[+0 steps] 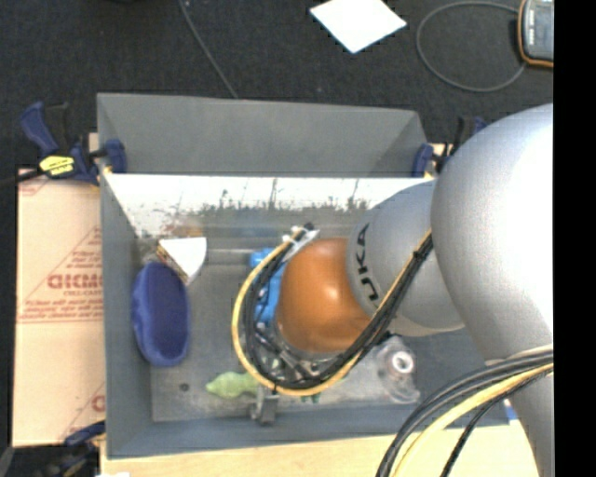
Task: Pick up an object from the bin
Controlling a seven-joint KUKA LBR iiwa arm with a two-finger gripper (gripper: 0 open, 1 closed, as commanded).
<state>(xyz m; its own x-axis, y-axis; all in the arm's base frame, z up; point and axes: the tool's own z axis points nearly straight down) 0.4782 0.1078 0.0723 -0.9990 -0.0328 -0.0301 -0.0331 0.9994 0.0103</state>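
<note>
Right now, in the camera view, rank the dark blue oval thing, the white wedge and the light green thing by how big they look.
1. Dark blue oval thing, clearly largest.
2. White wedge.
3. Light green thing. It looks close to the wedge in size and is partly hidden by the arm's cables, so the order of these two is unsure.

"What sort of place is this, then?"

"A robotics lab, I'd say. That big silver arm [494, 233] with the maker's lettering [364, 270] on its side is industrial kit."

"And the grey bin [261, 130]?"

"Plain sheet metal, set right under the arm like a test rig. Thick cables [484, 391] run bare along the arm, and an orange cover [317, 293] sits at its wrist."

"And round about?"

"A dark surface [279, 47], a loose wire [417, 42] looping across it, a white paper [358, 22] lying there. Working clutter."
</note>
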